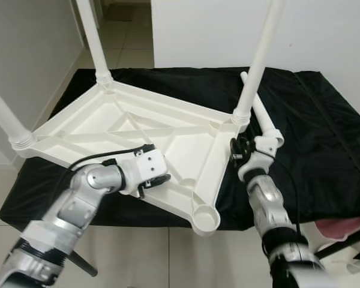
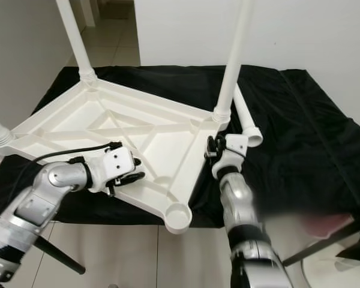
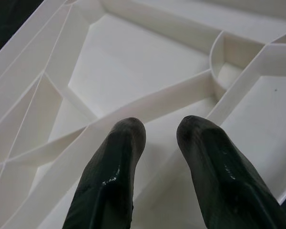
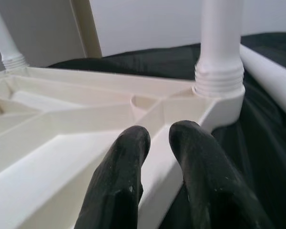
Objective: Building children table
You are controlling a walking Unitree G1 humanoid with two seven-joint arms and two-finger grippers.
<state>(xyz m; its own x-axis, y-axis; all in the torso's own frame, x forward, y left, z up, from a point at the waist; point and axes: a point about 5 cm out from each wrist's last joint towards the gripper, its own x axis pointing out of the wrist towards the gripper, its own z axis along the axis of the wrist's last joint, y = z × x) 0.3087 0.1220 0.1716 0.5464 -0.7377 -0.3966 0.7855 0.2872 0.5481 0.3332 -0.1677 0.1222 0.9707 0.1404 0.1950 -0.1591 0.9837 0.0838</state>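
The white plastic tabletop (image 1: 138, 141) lies upside down on a black cloth (image 1: 324, 138) that covers the table beneath it, ribbed underside up. Three legs are already screwed into corner sockets: one at about 11 o'clock (image 1: 93, 36), one at 9 o'clock (image 1: 3, 117), and one at 2 o'clock (image 1: 261, 54). The socket at the near corner (image 1: 205, 221), around 5 o'clock, is still empty. The fourth leg (image 1: 261, 117) lies loose on the cloth just beyond the 2 o'clock corner.

The left tool (image 1: 158, 180) rests over the ribs of the underside, fingers (image 3: 117, 162) a narrow gap apart and holding nothing. The right tool (image 1: 238, 150) sits at the tabletop's right edge, close below the 2 o'clock leg, its fingers (image 4: 133, 157) also slightly parted and empty.

The step in hand looks to be fetching the loose leg for the empty socket. To do it well, the right tool should open wider and reach past the fitted leg toward 1 o'clock, gripping the loose leg near its middle so it does not swing. The left tool is best kept pressing on the ribs to keep the tabletop from sliding on the cloth. The leg should then be brought upright over the 5 o'clock socket before turning, or the threads may cross.
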